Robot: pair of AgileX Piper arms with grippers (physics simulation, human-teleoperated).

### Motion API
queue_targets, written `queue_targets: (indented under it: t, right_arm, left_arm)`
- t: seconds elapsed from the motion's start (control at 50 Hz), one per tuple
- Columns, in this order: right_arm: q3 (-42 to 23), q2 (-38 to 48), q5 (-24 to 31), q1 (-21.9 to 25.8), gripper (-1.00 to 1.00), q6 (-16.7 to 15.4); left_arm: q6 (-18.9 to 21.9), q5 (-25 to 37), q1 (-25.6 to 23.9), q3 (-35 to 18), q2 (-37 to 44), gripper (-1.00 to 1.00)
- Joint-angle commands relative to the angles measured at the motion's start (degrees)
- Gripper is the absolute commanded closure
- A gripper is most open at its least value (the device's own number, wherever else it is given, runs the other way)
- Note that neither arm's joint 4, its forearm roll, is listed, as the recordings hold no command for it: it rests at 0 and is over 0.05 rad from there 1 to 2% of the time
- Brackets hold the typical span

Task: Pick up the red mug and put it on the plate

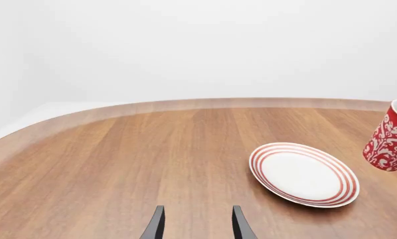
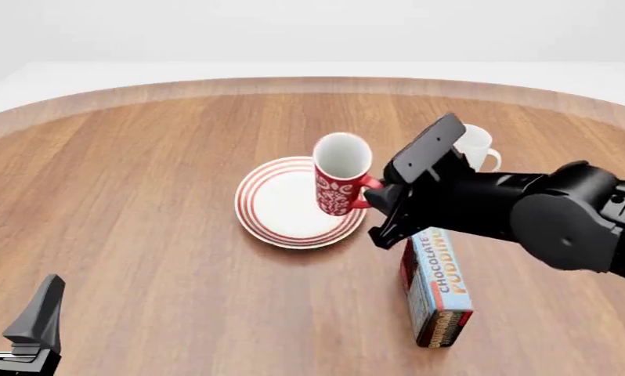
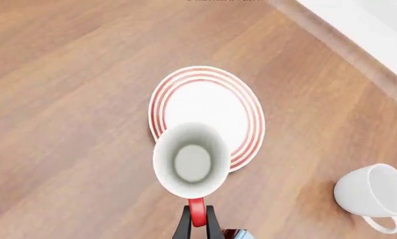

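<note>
The right arm's fingers clamp only the handle of the red mug, hanging ahead of them over the plate edge. A loose pinch could let it swing and tip; the left fingers stand apart.

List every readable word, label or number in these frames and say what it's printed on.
"CHOCOLATE PUDDING" – on the top face of the pudding box lying on the table, front view.
Smaller print on the box's near end is too blurred to read.
No text on the red mug, only ornamental pattern; none on the plate or white mug.
</note>
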Motion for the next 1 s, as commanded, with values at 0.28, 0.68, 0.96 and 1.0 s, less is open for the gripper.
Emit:
queue_targets:
  t: [0.28, 0.68, 0.96, 1.0]
  right_arm:
    - [-8.82, 11.36, -4.36, -3.1, 1.0, -2.09]
    - [-13.64, 19.7, -7.3, -3.72, 1.0, -3.03]
    - [-16.54, 24.72, -9.39, -4.03, 1.0, -3.03]
    - [-16.78, 25.39, -9.85, -4.08, 1.0, -3.04]
  left_arm:
    - [0.0, 0.0, 0.0, 0.0, 0.0, -1.0]
    - [0.0, 0.0, 0.0, 0.0, 0.0, -1.0]
    - [0.0, 0.0, 0.0, 0.0, 0.0, -1.0]
    - [0.0, 0.0, 0.0, 0.0, 0.0, -1.0]
